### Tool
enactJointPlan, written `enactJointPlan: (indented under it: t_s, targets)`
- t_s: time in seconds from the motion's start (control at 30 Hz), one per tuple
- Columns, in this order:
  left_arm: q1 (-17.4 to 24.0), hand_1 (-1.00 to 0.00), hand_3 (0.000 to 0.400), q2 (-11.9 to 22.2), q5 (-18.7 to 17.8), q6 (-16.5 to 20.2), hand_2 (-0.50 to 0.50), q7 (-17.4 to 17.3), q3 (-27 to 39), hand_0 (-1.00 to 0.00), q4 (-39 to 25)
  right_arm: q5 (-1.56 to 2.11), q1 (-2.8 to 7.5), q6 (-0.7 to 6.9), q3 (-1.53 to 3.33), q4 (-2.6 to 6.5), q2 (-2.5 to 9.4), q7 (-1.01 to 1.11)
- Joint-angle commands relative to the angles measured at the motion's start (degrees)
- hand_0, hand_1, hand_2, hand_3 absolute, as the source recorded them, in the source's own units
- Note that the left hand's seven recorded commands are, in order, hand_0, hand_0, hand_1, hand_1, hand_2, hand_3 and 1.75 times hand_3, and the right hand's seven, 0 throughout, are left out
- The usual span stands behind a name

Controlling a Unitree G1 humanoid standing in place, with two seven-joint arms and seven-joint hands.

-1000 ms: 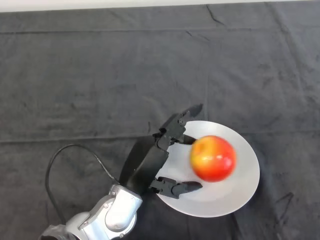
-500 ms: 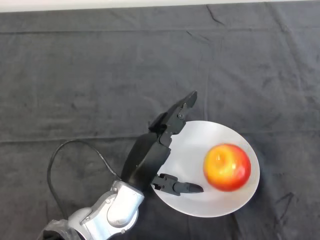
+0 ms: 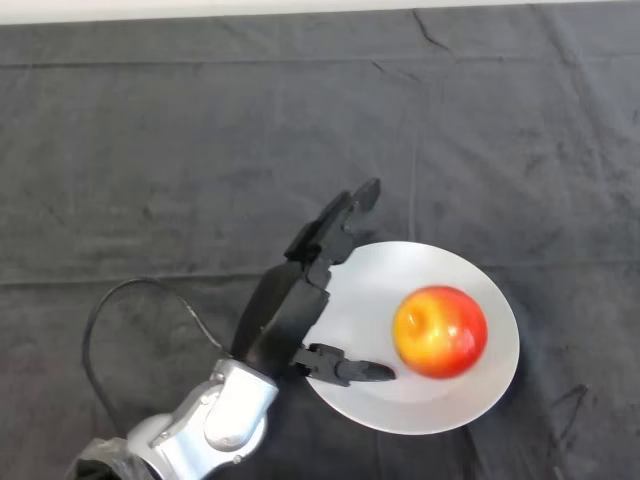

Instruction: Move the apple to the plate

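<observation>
The left hand [image 3: 290, 315] hangs over the left edge of the white plate [image 3: 370, 400] with its fingers spread apart and holding nothing, the thumb [image 3: 345, 368] reaching over the rim. The red-and-yellow apple [image 3: 440, 331] sits on the plate, right of centre and clear of the hand. The apple could roll off if the hand catches the rim; no writing or labels are visible.
</observation>
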Motion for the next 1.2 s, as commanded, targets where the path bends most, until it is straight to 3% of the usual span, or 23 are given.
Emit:
enactJointPlan:
  t_s: [0.03,0.77,1.2]
  targets:
    - [-0.5,0.0,0.0,3.23,-0.84,-0.58,0.0,-0.86,1.61,0.0,1.11,0.06,-0.39,-0.63,-0.43,-0.65,-1.24,-0.48]
    - [1.82,0.0,0.0,8.67,-4.02,-3.93,0.0,-2.24,10.0,0.0,2.14,0.06,-0.39,-0.64,-0.43,-0.66,-1.24,-0.49]
    - [3.07,0.0,0.0,13.1,-8.08,-9.16,0.0,-4.89,16.42,0.0,8.49,0.06,-0.39,-0.64,-0.43,-0.66,-1.24,-0.49]
